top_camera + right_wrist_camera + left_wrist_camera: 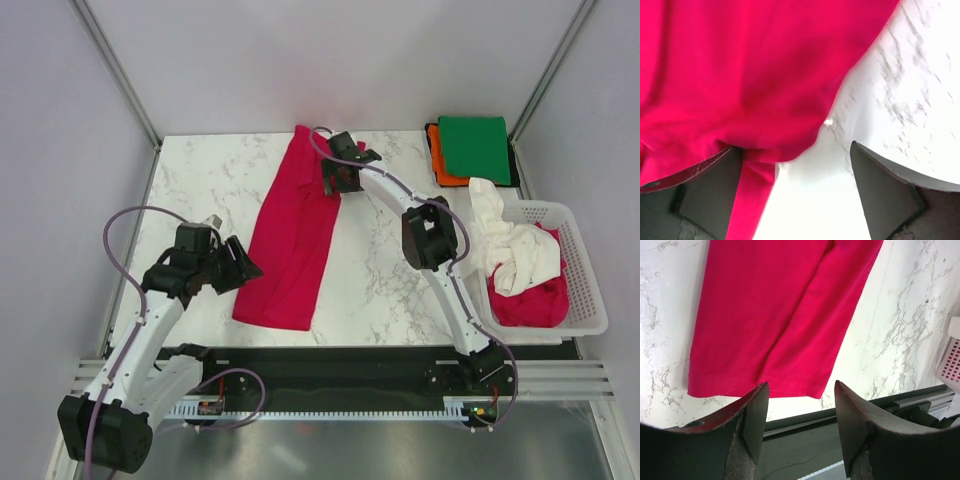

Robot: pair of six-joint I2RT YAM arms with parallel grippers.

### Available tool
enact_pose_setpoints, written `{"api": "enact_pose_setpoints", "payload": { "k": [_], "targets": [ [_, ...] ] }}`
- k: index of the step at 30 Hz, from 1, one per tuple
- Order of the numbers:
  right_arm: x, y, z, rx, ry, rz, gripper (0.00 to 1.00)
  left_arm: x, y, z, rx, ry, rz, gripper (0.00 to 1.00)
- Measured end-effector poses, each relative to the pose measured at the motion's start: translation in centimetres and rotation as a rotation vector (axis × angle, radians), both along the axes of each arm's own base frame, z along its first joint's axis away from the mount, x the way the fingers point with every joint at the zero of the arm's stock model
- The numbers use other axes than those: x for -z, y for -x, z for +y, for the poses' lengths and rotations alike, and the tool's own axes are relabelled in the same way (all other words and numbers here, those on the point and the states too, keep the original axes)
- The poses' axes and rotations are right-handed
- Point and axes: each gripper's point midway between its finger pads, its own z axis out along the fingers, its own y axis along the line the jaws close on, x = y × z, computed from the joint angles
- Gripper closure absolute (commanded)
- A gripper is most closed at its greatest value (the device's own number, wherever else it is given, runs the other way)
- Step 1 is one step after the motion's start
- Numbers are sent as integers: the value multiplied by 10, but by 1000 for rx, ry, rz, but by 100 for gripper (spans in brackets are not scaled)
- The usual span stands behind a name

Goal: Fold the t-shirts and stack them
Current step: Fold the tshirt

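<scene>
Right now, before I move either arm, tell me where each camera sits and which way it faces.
Top external: above and behind the bases, looking down on the marble table, both arms, the long crimson-red cloth shirt and white slotted plastic basket.
Left wrist: on the left arm, looking past the open left gripper at the shirt's near hem.
Right wrist: on the right arm, looking past the open right gripper at the shirt's far end.
Shared: all three show that shirt and table.
</scene>
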Motion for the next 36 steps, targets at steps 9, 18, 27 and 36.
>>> {"api": "enact_pose_setpoints", "payload": {
  "k": [9, 18, 27, 36],
  "targets": [
    [-52, 134, -40, 35, -121, 143, 6, 9, 2, 3, -55, 8, 34, 39],
    [-33, 320, 56, -109, -465, 375, 17, 19, 7, 8, -126, 8, 57, 39],
    [0, 379, 123, -175, -577, 521, 46, 13, 11, 10, -146, 13, 35, 41],
    [16, 387, 108, -133, -531, 529, 100, 21, 18, 15, -196, 0, 93, 47]
  ]
}}
